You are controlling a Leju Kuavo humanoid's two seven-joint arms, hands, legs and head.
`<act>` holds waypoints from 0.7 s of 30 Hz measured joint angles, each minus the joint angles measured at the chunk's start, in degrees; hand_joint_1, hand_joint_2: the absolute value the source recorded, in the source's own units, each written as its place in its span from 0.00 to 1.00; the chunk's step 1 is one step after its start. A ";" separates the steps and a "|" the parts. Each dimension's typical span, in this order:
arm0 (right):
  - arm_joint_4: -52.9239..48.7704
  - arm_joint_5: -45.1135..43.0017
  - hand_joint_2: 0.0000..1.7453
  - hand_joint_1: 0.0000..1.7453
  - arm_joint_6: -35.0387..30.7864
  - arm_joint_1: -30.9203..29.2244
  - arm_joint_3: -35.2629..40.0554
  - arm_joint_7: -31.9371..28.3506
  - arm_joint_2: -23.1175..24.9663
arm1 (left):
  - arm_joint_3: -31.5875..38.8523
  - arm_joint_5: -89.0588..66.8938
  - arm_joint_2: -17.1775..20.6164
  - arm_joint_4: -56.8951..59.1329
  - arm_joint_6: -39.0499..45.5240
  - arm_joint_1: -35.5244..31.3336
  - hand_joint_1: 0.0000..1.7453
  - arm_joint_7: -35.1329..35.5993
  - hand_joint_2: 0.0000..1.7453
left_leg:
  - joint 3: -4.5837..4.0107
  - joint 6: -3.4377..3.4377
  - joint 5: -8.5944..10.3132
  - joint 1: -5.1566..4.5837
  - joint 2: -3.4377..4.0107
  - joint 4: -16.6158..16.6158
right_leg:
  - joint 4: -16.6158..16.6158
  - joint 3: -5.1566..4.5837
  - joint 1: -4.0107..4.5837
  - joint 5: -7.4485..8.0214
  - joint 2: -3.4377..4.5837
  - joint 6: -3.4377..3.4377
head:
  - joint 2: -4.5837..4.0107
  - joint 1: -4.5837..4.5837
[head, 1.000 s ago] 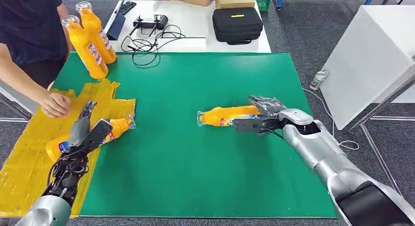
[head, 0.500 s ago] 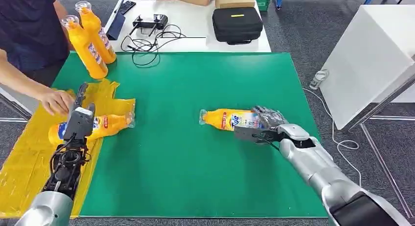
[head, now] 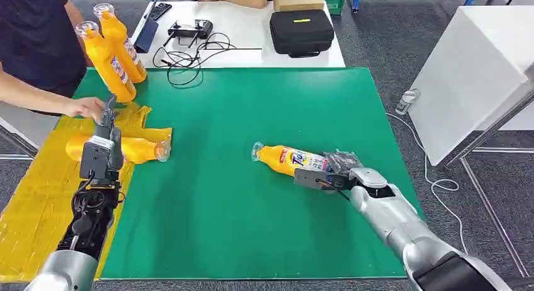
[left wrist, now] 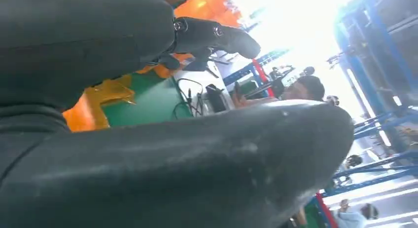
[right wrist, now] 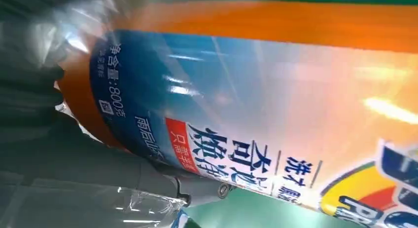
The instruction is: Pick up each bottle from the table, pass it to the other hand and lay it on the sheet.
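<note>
An orange bottle [head: 286, 159] with a blue label lies across the green table [head: 239, 108], cap end to the left. My right hand [head: 332, 171] grips its base end; up close, the label [right wrist: 271, 90] sits against the dark fingers [right wrist: 44, 139]. I cannot tell whether the bottle is off the table. A second orange bottle [head: 135, 148] lies on the yellow sheet [head: 38, 203] at the table's left. My left hand [head: 104, 146] stands just in front of that bottle with fingers pointing up and apart, holding nothing [left wrist: 148, 164].
Two more orange bottles [head: 112, 64] [head: 123, 44] stand upright at the table's far left corner. A person's hand [head: 85, 107] reaches over the sheet's far end. Beyond lies a white table [head: 252, 33] with cables and a black case [head: 302, 31]. A white box [head: 472, 70] stands to the right.
My right hand pulled back toward me with the bottle, which swung to a slant. My left hand rose from beside the bottle on the sheet. The person's hand moved further back.
</note>
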 measured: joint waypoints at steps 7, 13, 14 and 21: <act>0.26 -0.48 1.00 1.00 -1.97 0.13 -1.55 -0.57 0.35 | -1.94 4.35 0.39 -1.66 -3.72 0.65 0.00 2.60 0.00 | -0.03 0.00 0.00 0.02 0.00 0.00 | 0.00 -0.03 0.02 0.01 0.02 0.00 | 0.02 -0.02; 0.39 -0.74 1.00 1.00 -2.36 0.16 -1.83 -0.85 0.37 | -2.60 5.22 0.65 -2.32 -4.39 1.04 0.00 2.78 0.00 | -0.04 0.00 0.00 0.02 0.00 0.00 | 0.00 -0.03 0.01 0.00 0.01 0.00 | 0.00 -0.02; 0.39 -1.29 1.00 1.00 -2.87 0.24 -2.18 -1.53 0.39 | -2.60 6.45 0.68 -2.45 -5.63 1.11 0.00 3.14 0.00 | -0.05 0.00 0.00 0.02 -0.01 0.00 | 0.00 -0.03 0.00 0.00 0.01 0.00 | 0.02 0.00; -1.45 -9.82 1.00 1.00 -6.60 0.08 -8.59 -17.45 1.60 | -2.29 20.18 0.63 -9.21 -16.38 4.81 0.00 7.81 1.00 | -0.36 0.01 0.01 0.02 0.00 0.01 | 0.04 -0.30 -0.08 0.03 0.01 0.02 | 0.02 -0.04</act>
